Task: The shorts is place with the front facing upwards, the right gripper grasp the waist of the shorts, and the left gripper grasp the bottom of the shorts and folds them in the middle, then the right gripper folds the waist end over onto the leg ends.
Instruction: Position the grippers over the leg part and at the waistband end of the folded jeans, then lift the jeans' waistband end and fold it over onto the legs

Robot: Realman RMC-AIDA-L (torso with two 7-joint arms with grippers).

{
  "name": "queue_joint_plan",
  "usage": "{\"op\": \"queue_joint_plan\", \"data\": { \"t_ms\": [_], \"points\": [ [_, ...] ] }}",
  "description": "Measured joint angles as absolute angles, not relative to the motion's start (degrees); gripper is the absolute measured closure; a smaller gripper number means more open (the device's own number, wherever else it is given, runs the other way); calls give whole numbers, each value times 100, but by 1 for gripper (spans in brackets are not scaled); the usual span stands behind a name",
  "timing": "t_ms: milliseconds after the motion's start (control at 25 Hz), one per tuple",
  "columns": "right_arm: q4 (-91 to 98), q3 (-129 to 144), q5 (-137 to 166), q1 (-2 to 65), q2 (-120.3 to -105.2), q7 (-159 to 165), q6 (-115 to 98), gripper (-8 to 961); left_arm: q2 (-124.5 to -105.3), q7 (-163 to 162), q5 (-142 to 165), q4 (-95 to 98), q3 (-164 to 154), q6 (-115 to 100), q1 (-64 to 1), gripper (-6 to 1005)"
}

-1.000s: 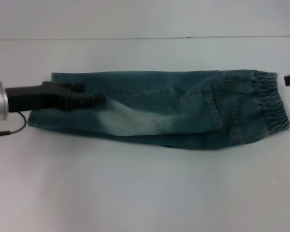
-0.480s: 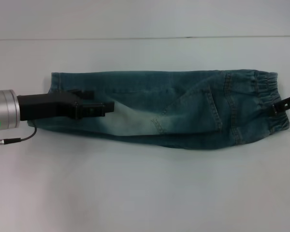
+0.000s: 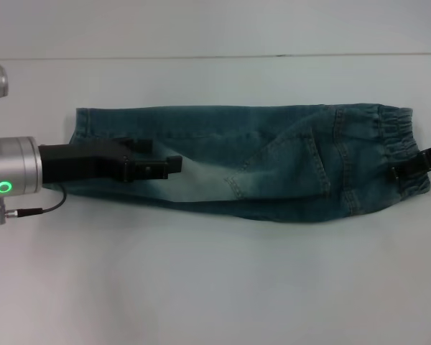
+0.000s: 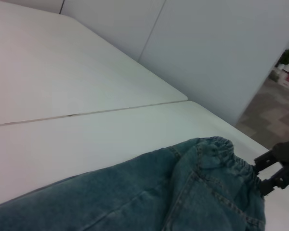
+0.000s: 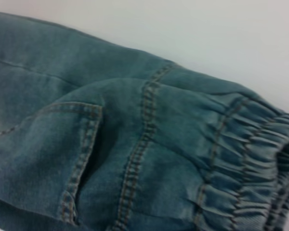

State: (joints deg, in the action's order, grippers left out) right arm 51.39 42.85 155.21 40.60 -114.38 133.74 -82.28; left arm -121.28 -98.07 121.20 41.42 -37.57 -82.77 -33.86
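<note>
The shorts lie folded lengthwise across the white table, with the gathered waist at the right and the leg ends at the left. My left gripper hovers low over the leg half, reaching toward the pale patch. Its fingers look apart and hold nothing. My right gripper comes in from the right edge, one finger lying across the waistband. In the left wrist view the right gripper is open at the waist's end. The right wrist view shows the waistband and a pocket seam close up.
The white table has a thin seam line along its back. A thin black cable loops off the left wrist beside the shorts' left end. A white wall stands beyond the table.
My left gripper has slid rightward over the shorts, which stayed put. The right gripper has come in from the right edge and down onto the waistband.
</note>
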Motion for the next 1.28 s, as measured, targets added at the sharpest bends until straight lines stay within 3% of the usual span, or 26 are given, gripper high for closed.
{"op": "queue_joint_plan", "data": {
  "t_ms": [320, 600, 840, 1040, 1280],
  "points": [
    [5004, 4308, 15510, 4060, -11630, 13139, -7835, 112, -12155, -9780, 12112, 4146, -4048, -8332, -3433, 131],
    [5098, 4233, 15456, 4060, -11701, 12968, -8007, 155, -12156, -9763, 12145, 4139, -4052, -8318, -3430, 141],
    [5308, 4225, 15452, 4037, -11695, 12929, -8246, 391, -12184, -9734, 12109, 4139, -4035, -8225, -3406, 150],
    [5496, 4225, 15408, 3999, -11708, 12928, -8344, 543, -12344, -9702, 12081, 4130, -4008, -7851, -3417, 157],
    [5508, 4228, 15207, 3999, -11598, 12928, -8449, 744, -12420, -8706, 10853, 3260, -4024, -7242, -3544, 166]
  ]
}}
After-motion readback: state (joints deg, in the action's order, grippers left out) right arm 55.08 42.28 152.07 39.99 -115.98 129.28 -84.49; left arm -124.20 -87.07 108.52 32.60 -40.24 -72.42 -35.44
